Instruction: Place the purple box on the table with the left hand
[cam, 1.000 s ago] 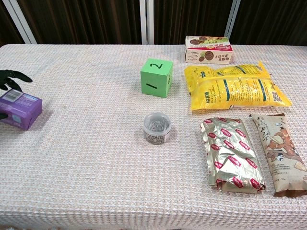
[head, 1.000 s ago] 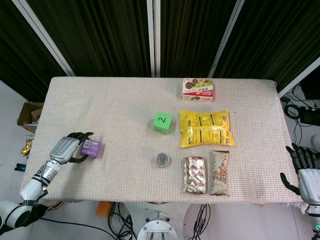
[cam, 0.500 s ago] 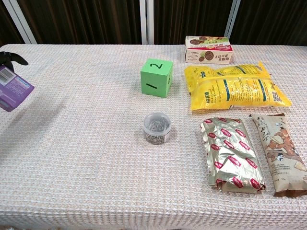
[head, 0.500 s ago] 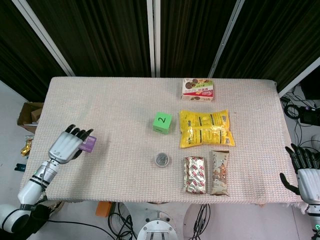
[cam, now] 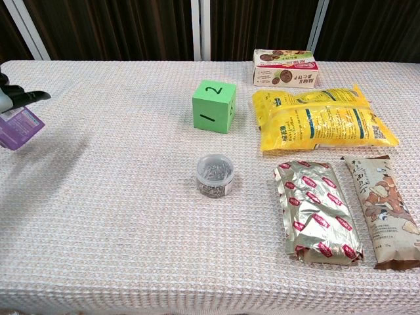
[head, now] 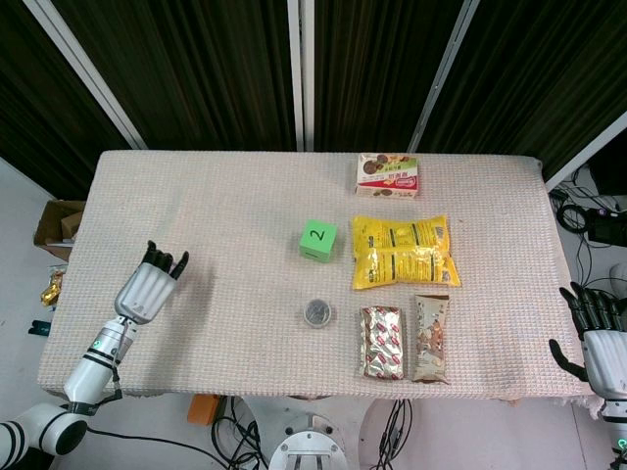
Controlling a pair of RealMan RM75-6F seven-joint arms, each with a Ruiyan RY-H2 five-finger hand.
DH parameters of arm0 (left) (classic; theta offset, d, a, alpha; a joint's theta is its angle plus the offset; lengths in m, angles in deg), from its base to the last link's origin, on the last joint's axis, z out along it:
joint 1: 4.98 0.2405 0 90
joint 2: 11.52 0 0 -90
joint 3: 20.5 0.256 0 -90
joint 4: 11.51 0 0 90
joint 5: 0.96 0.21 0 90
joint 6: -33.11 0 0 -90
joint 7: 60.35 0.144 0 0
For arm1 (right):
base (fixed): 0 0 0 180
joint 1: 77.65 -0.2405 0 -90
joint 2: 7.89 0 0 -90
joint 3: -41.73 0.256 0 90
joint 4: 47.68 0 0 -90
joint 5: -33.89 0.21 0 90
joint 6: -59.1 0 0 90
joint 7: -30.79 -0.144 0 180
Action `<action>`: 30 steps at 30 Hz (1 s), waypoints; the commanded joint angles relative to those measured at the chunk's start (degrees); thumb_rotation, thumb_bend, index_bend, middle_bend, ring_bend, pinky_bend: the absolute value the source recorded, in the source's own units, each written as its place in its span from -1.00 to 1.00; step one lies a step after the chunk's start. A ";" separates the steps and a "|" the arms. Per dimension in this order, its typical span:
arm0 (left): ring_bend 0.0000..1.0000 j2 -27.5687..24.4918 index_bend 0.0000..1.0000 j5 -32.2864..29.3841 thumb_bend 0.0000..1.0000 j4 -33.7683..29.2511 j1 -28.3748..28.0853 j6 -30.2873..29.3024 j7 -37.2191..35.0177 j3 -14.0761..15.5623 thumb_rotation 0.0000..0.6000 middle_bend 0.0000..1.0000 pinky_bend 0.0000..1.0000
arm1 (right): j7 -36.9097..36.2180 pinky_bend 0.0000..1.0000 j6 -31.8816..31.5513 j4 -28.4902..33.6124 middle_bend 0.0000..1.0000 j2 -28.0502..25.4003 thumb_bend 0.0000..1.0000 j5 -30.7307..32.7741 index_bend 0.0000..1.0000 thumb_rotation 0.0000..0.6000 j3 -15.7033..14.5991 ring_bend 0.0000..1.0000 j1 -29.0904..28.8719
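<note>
- Head view: the robot's left hand [head: 152,286] is hovering over the white woven tablecloth [head: 225,206], well to the left of the green foam cube marked "2" [head: 316,240], back turned up and dark fingers [head: 165,260] pointing away from the robot. The purple box is hiding beneath it, so the grip is not showing here.
- Head view: the right hand [head: 595,338] is hanging past the table's right edge, fingers spread and carrying nothing.
- Chest view: far left of the cube [cam: 214,105], the small purple cardboard box [cam: 18,127] is tilting above the cloth [cam: 131,216], with the left hand's fingers [cam: 26,97] lying across its top, holding it.
</note>
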 commanded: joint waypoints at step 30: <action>-0.82 2.16 -1.00 2.74 -0.59 1.99 0.75 -2.04 -6.37 1.40 1.00 -0.96 -0.58 | 0.55 -1.00 1.71 0.68 -1.00 -0.64 -0.45 1.67 -1.00 1.00 0.17 -1.00 0.15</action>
